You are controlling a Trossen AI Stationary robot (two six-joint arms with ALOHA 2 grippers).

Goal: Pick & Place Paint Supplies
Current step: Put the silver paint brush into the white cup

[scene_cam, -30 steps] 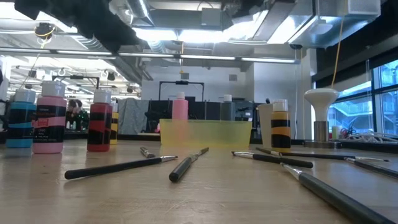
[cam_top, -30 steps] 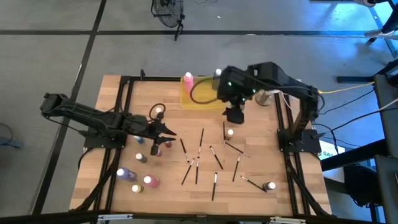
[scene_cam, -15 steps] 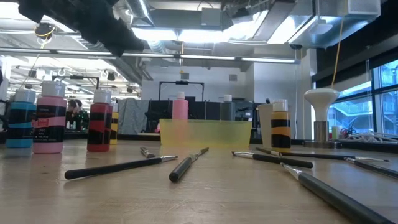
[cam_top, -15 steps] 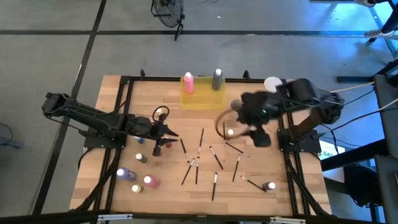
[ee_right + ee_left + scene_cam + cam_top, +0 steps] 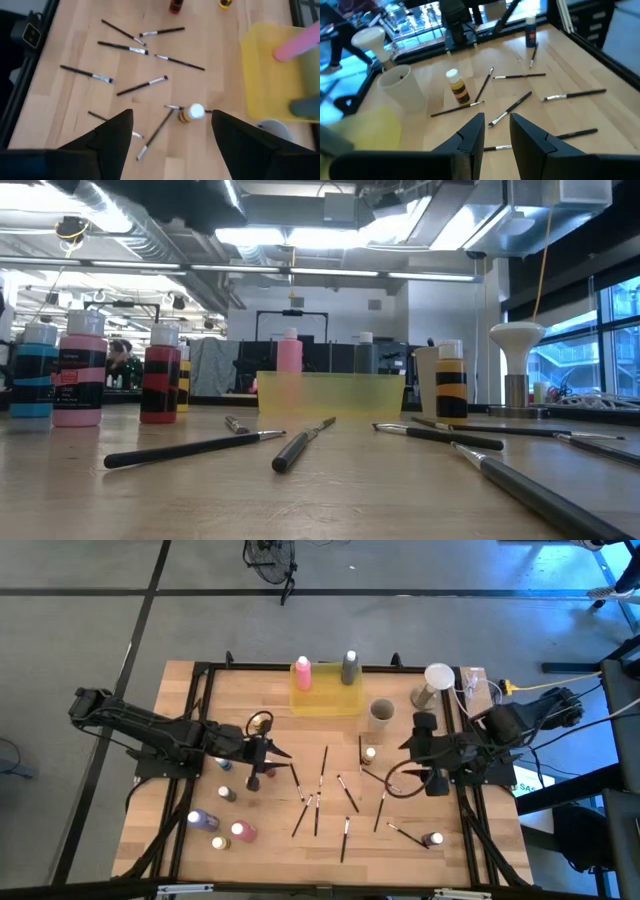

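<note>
The paintbrushes (image 5: 323, 772) lie scattered flat across the middle of the wooden surface (image 5: 270, 840), dark handles pointing every way, several crossing or touching near the centre. Among them, toward 2 o'clock from the centre, stands a small yellow bottle with a pale cap (image 5: 369, 753), a brush tip just beside it. At 5 o'clock, near the front right corner, a small dark bottle (image 5: 435, 839) stands next to another brush. At 7 o'clock a cluster of bottles stands together: a purple one (image 5: 199, 820), a pink one (image 5: 241, 831) and a tiny pale-capped one (image 5: 216, 842) between them. A red-banded bottle (image 5: 254, 781) stands at 9 o'clock.

At 12 o'clock, against the far edge, the translucent yellow tray (image 5: 325, 704) carries a pink bottle (image 5: 302, 673) and a grey bottle (image 5: 350, 667), both upright. A grey-beige cup (image 5: 380, 714) stands just right of the tray, and a white mushroom-shaped object (image 5: 436, 679) sits farther right at the frame.

The left claw (image 5: 270, 753) hovers at 9 o'clock, high above the table, its jaws narrow with only a slim gap and nothing held. The right claw (image 5: 428, 752) hangs at 3 o'clock near the surface's right edge, its jaws spread wide and empty, with the yellow bottle showing between its fingers (image 5: 114, 135) in the wrist view.
</note>
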